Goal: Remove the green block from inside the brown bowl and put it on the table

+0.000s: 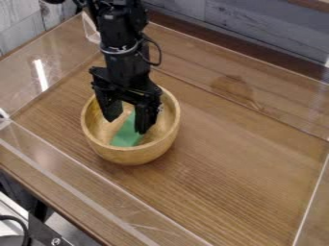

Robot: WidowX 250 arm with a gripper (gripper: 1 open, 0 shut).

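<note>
Green block [126,134] partly hidden behind the black gripper [130,112]; its upper end out of sight. Far rim of the bowl [133,154] mostly covered too. Table [232,173] cut off at frame's bottom.

A black cable [23,227] curves in the lower left corner.
</note>
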